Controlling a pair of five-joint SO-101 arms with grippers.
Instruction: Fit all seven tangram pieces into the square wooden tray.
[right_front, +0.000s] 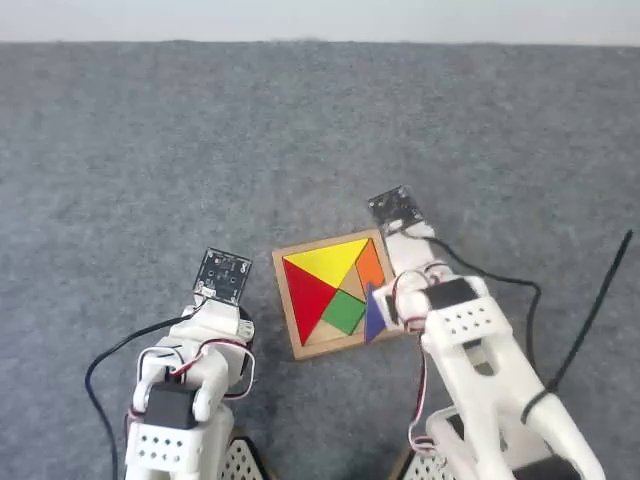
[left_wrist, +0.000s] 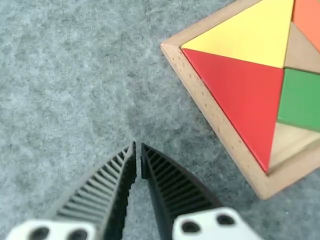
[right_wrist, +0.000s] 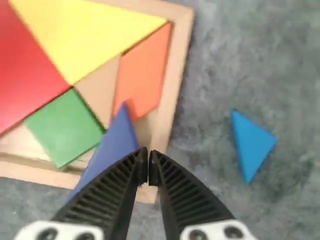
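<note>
The square wooden tray (right_front: 284, 302) lies between my two arms. It holds a yellow triangle (right_front: 330, 261), a red triangle (right_front: 307, 294), a green square (right_front: 344, 312) and an orange piece (right_front: 370, 265). A violet-blue triangle (right_wrist: 112, 147) lies tilted, half in the tray and half over its rim (right_wrist: 172, 90). My right gripper (right_wrist: 147, 152) is shut, its tips right at that triangle's edge over the rim, with nothing between them. A light blue triangle (right_wrist: 250, 142) rests on the carpet outside the tray. My left gripper (left_wrist: 138, 147) is shut over bare carpet near the tray's corner (left_wrist: 172, 49).
Grey carpet (right_front: 150, 150) covers the whole table, with wide open room behind and to the left of the tray. Bare wood (right_wrist: 97, 90) shows in the tray between the orange, yellow and green pieces. Black cables (right_front: 590, 310) trail beside the right arm.
</note>
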